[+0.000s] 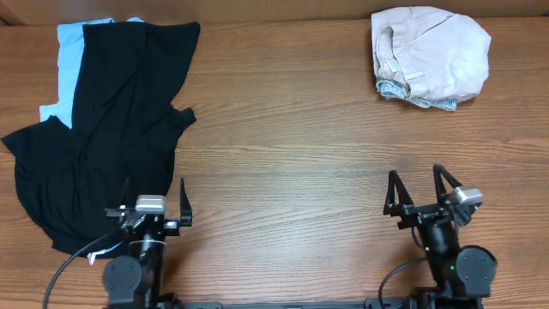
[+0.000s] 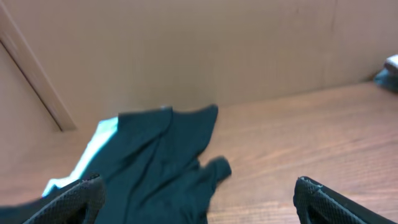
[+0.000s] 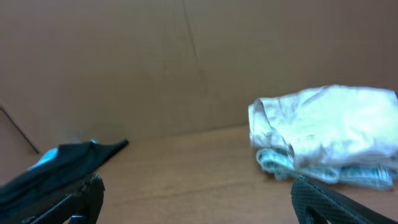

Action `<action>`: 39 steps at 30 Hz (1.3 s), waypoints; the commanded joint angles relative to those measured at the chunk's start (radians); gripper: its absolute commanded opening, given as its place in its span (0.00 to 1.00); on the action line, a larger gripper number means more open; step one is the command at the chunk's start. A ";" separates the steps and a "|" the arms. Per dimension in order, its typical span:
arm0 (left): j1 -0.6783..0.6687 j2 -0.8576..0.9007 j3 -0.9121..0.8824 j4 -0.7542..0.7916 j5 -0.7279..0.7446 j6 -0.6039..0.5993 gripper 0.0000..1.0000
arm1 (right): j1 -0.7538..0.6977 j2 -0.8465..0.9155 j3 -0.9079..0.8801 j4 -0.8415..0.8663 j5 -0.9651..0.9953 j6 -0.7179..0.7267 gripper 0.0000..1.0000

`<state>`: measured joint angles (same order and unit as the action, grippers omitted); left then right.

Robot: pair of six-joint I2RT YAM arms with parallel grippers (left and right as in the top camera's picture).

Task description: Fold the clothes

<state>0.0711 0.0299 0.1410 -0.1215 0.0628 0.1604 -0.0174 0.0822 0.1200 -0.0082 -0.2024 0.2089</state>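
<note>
Overhead: the black shirt (image 1: 111,129) lies spread on the left side of the desk (image 1: 292,146), running from the far edge toward the near edge. It partly covers the light blue shirt (image 1: 73,51) at far left. My left claw (image 1: 154,196) sits at near left, wide open and holding nothing, with its left finger over the shirt's right margin; they do not touch. My right claw (image 1: 415,184) is at near right, wide open and empty. The beige bundle (image 1: 429,56) lies far right, well apart from it.

Left wrist: left claw (image 2: 199,186) agape; black shirt (image 2: 161,162) ahead and leftward, light blue shirt (image 2: 93,146) showing beyond it.

Right wrist: right claw (image 3: 196,186) agape; beige bundle (image 3: 329,130) far right, black shirt (image 3: 68,165) far left.
</note>
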 commanded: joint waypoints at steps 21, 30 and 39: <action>-0.006 1.018 0.929 -0.488 0.179 -0.024 1.00 | 0.002 0.838 0.824 -0.517 -0.152 -0.003 1.00; -0.006 1.399 1.191 -0.652 0.213 0.050 1.00 | 0.002 1.171 0.946 -0.497 -0.286 0.002 1.00; 0.027 1.620 1.191 -0.528 -0.125 0.040 1.00 | 0.002 1.320 0.946 -0.465 -0.349 0.001 0.99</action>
<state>0.0746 1.5848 1.3048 -0.6670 0.0956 0.1871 -0.0170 1.3819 1.0389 -0.4854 -0.5209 0.2089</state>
